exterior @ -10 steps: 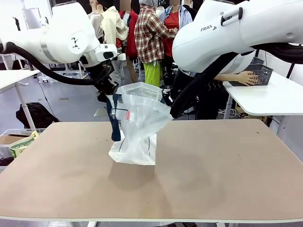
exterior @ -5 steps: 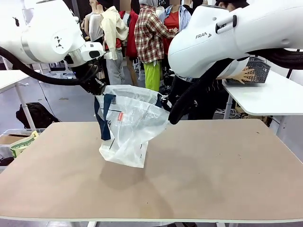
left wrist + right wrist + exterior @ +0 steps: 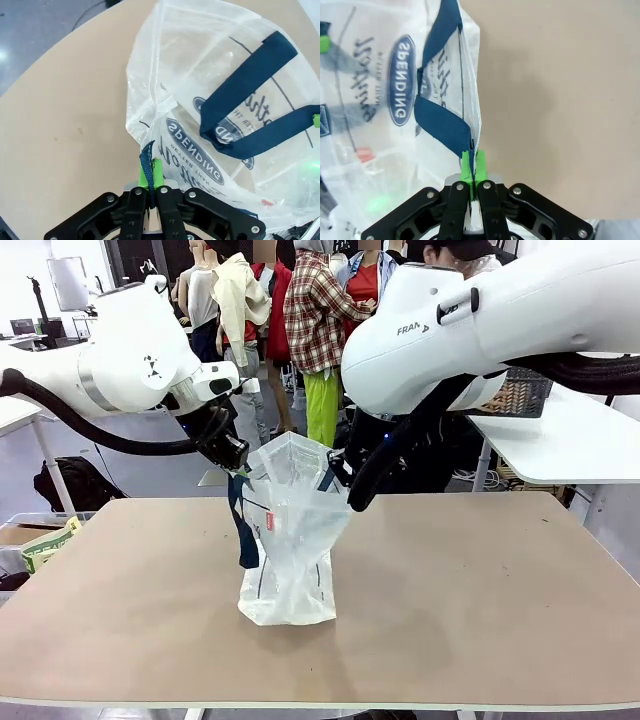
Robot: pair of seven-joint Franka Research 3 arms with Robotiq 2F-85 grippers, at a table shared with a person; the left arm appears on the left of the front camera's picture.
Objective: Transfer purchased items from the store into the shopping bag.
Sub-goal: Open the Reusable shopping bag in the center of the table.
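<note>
So the bag (image 3: 290, 550) is standing upright near the middle of the table (image 3: 480, 620), its bottom resting on the tabletop and its mouth pulled open toward the ceiling. The left gripper (image 3: 232, 452) is clenched on the left side of the rim. In the left wrist view its green pads are pinched together on the plastic edge plus a bit of blue strap. The right gripper (image 3: 340, 468) is doing the same on the right side, clamped on the rim right where the blue handle (image 3: 442, 130) meets it. The bag's long axis runs straight up and down, hanging between the two sets of jaws. The basket (image 3: 525, 392) sits well apart on the side table at the far right, behind the right arm, so that arm looks nearer to it. Both grippers are tied up spreading the bag, so probably whatever goes in has to drop from above, between them. A small red thing shows through the plastic, can't tell what.
</note>
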